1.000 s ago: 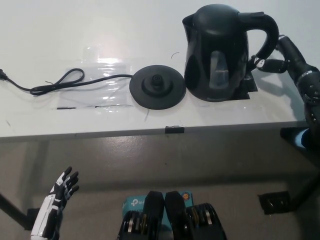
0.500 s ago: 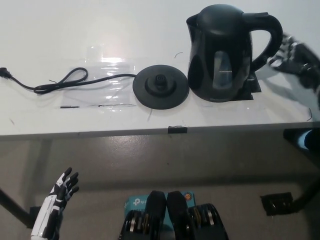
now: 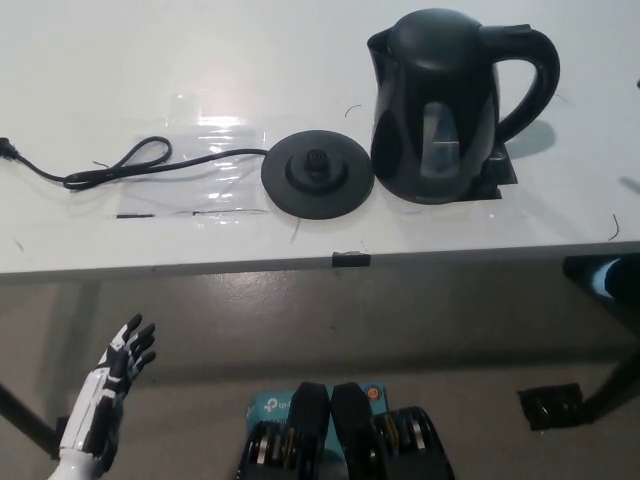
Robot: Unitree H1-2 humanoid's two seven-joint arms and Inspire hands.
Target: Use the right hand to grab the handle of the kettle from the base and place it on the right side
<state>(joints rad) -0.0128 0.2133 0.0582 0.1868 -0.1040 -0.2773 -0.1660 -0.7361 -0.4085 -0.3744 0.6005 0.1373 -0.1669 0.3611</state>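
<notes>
We see the black plastic kettle [image 3: 440,110] standing right of its round base [image 3: 317,172], handle rightward; the right robot hand is out of view, the white left robot hand [image 3: 105,400] hangs spread.

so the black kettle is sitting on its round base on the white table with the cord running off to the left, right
Not quite. The black kettle is not on its round base; the head view shows it standing on the white table just to the right of the base, which is bare. The rest holds: the cord runs off to the left.
</notes>
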